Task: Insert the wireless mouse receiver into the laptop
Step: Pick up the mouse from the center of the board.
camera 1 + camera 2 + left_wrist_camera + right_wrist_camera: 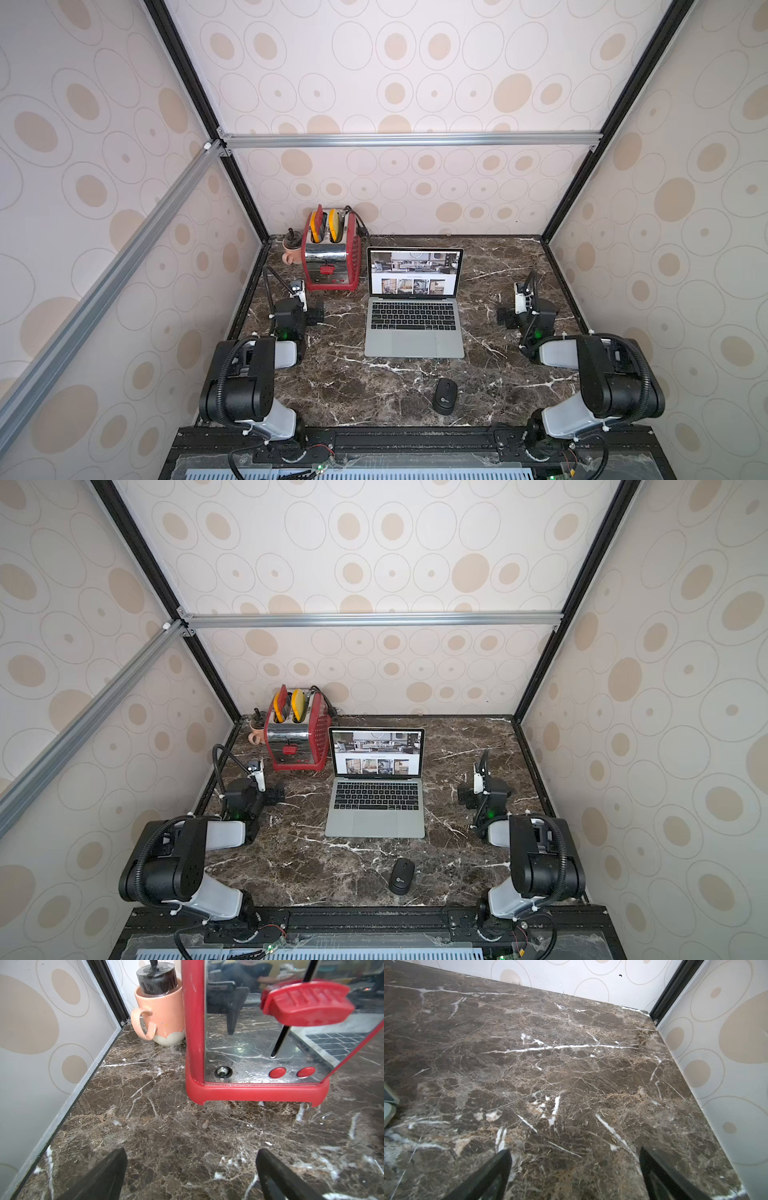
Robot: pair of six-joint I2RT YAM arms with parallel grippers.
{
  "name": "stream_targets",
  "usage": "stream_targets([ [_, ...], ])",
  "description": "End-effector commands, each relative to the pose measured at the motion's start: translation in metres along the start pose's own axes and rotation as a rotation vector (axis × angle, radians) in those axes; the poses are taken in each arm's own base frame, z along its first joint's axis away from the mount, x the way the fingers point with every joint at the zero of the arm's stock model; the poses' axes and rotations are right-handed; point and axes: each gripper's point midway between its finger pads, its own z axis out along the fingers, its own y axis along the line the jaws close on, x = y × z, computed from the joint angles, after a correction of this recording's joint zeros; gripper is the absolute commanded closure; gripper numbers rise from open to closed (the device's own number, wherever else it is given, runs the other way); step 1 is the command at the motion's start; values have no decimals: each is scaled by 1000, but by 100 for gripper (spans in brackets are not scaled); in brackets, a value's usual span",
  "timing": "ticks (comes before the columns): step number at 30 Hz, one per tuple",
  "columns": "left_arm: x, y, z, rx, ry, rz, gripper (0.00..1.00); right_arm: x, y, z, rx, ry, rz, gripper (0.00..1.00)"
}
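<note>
Marble table (332,395) fills my working area, dark brown with white veins; laptop (414,332) sits open at its middle, silver-grey base flat on the marble, screen upright and lit with a white page of room photos, facing my arms; both top views show the laptop (376,812) the same way.

Red and chrome toaster (328,257) stands far left, just beside the laptop's screen, red and yellow pieces standing in its two slots; in the left wrist view the toaster (249,1088) is close ahead, red lever (307,1003) near the top of its slot.

Left gripper (191,1151) is low over bare marble in front of the toaster, jaws wide apart, nothing between them; in a top view the left gripper (316,311) is left of the laptop; right gripper (575,1149) is on the laptop's other side, over bare marble, jaws spread wide and empty.

Black mouse (445,396) lies near the front edge, apart from the laptop; peach mug (164,1014) is in the far left corner just beside the toaster, a dark item standing in it.
</note>
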Motion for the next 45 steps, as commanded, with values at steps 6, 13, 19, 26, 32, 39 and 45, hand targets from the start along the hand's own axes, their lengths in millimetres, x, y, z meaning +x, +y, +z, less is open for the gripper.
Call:
stream_targets([
  [6,-12,0,1,-9,-34,-11,1,-7,-2,1,0,-15,-11,0],
  [13,-13,0,1,-11,-36,-10,1,-7,-3,1,2,-15,-12,0],
  [19,-15,-2,-1,-19,-45,9,1,-12,-3,-1,2,-38,-19,0],
  [26,-64,-12,-31,-98,23,46,1,-63,-6,-50,48,215,116,7],
  [32,-58,-60,-71,-106,92,-16,1,-43,73,-110,-136,321,129,3],
  [39,-13,-140,-111,44,181,5,1,8,149,-180,-278,509,108,0],
  [45,20,-177,-125,217,334,-58,1,45,205,-221,-419,676,96,0],
])
